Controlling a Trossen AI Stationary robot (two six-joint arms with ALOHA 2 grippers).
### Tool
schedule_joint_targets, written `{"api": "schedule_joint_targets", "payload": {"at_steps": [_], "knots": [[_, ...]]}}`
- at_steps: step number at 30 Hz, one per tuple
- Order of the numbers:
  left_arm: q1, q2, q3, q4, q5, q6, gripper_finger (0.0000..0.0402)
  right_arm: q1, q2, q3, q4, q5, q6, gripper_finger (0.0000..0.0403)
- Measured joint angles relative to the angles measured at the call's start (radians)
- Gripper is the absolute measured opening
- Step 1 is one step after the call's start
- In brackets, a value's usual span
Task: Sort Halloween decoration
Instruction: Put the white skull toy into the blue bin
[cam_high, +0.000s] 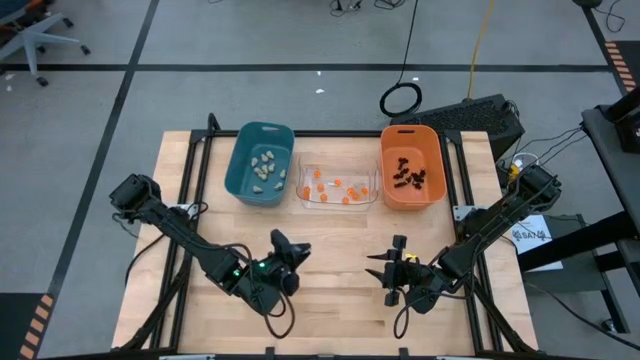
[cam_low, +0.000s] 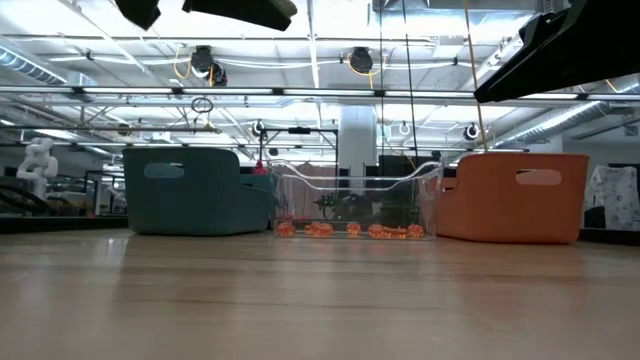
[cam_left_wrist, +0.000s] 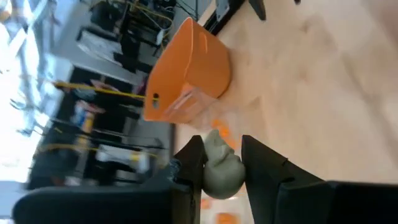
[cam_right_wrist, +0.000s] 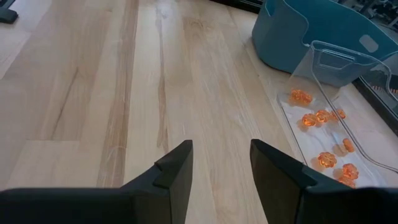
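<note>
Pale lump (cam_left_wrist: 222, 169): clamped between left gripper (cam_left_wrist: 221, 163) fingers, above bare table (cam_high: 330, 260), well short of teal bin (cam_high: 260, 163). Right gripper (cam_right_wrist: 221, 163): fingers apart, empty. Hazard: rounded lump could squirt free in transit and land in clear bin (cam_high: 337, 187) among orange pieces (cam_right_wrist: 321, 116).

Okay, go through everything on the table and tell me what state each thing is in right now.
Left end effector: shut on a pale beige-white lump.
Right end effector: open, empty.
Teal plastic bin: upright, holds pale lumps.
Clear plastic bin: upright, holds small round orange trinkets.
Orange plastic bin: upright, holds black spidery trinkets.
</note>
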Motion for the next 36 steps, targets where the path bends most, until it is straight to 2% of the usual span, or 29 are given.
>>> {"api": "schedule_joint_targets", "payload": {"at_steps": [15,26,36], "knots": [[0.000,0.000,0.000,-0.001,0.040,-0.776,0.0084,0.000,0.000,0.000,0.000,0.000,0.037,0.0144],[0.000,0.000,0.000,0.000,0.282,-1.219,0.0084,0.001,0.000,0.000,0.000,-0.004,0.160,0.0144],[0.001,0.000,0.000,0.000,0.516,-1.421,0.0084,0.001,0.000,0.000,0.001,-0.056,0.184,0.0144]]}}
